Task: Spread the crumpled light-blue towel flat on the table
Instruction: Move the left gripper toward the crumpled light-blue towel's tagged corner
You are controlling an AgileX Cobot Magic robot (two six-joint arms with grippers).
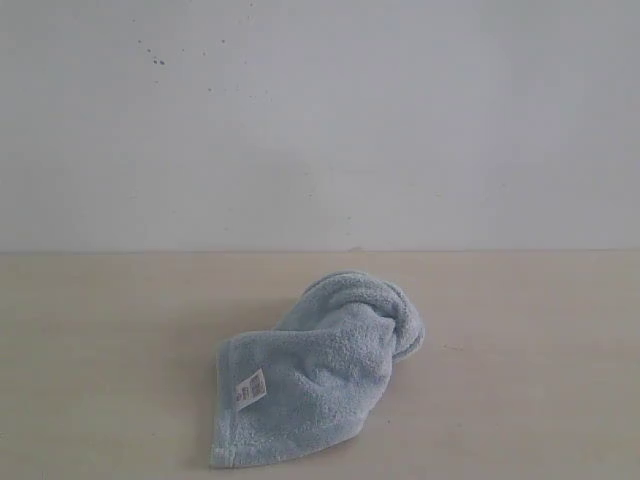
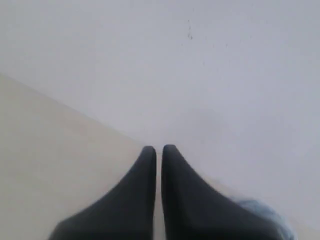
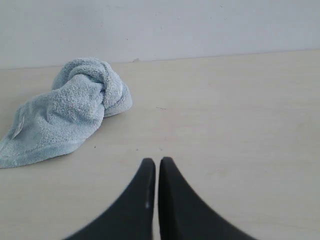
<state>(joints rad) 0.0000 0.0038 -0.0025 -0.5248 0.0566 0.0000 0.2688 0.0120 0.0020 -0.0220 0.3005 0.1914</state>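
Observation:
The light-blue towel (image 1: 320,365) lies crumpled and twisted on the beige table (image 1: 100,340), its white label (image 1: 250,387) facing up near the front corner. Neither gripper shows in the exterior view. In the right wrist view the towel (image 3: 70,107) lies well beyond the right gripper (image 3: 156,161), which is shut and empty above bare tabletop. The left gripper (image 2: 158,148) is shut with nothing in it, and only a blurred sliver of the towel (image 2: 267,217) shows past one black finger (image 2: 200,205).
A plain white wall (image 1: 320,120) rises behind the table's far edge. Bare tabletop (image 3: 240,115) stretches to both sides of the towel.

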